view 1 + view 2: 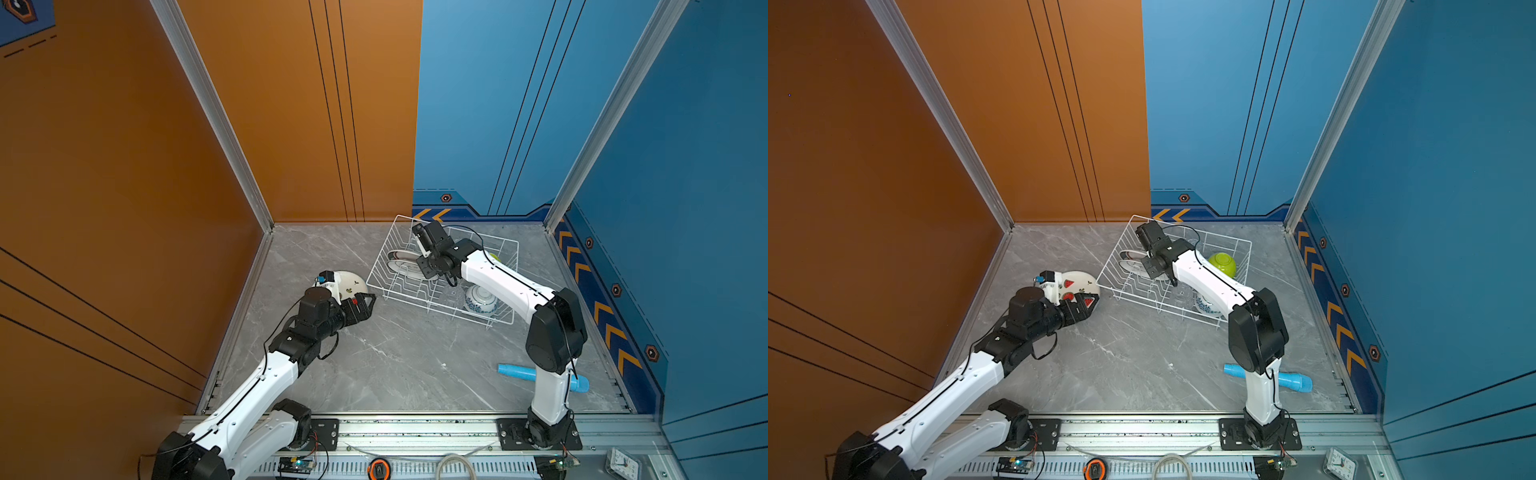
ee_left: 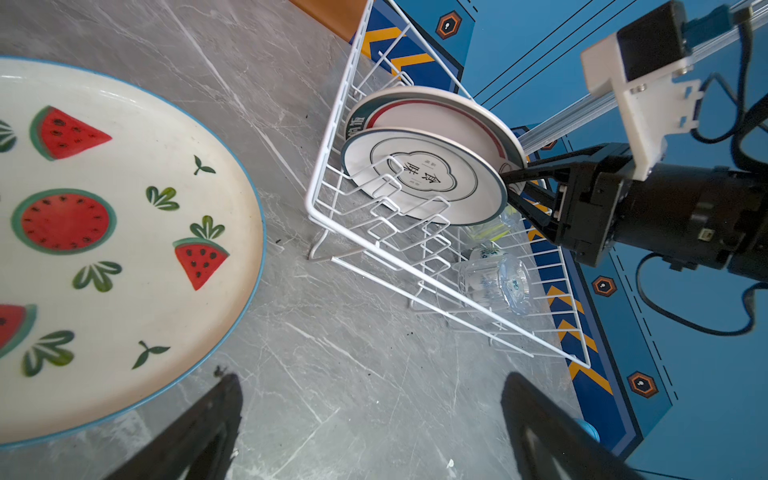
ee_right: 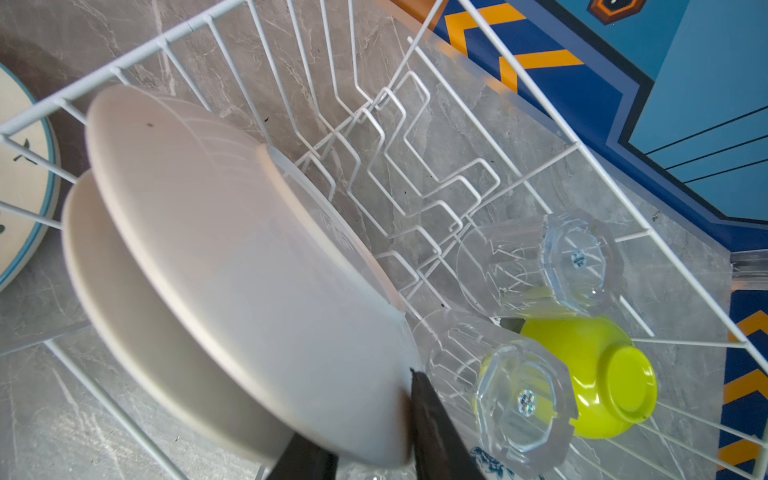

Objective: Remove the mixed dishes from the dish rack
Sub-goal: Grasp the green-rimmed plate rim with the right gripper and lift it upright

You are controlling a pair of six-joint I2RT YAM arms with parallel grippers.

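The white wire dish rack (image 1: 376,266) (image 2: 328,166) stands at the back of the table. Two white plates (image 2: 419,178) stand upright in its dividers. My right gripper (image 3: 361,415) (image 2: 508,186) is closing on the rim of the rear plate (image 3: 232,232), one finger on each face. Also inside lie two clear glass cups (image 3: 540,266), a lime-green bowl (image 1: 1223,262) (image 3: 598,374) and a blue-patterned bowl (image 1: 481,300). The watermelon plate (image 2: 124,232) (image 1: 1077,280) lies flat on the table left of the rack. My left gripper (image 2: 372,378) (image 1: 370,303) hovers open beside it, holding nothing.
A light blue tube (image 1: 517,371) lies on the table behind the right arm's base. Orange and blue walls enclose the grey marble table (image 1: 395,365) on three sides. A metal rail (image 1: 415,432) runs along the front edge.
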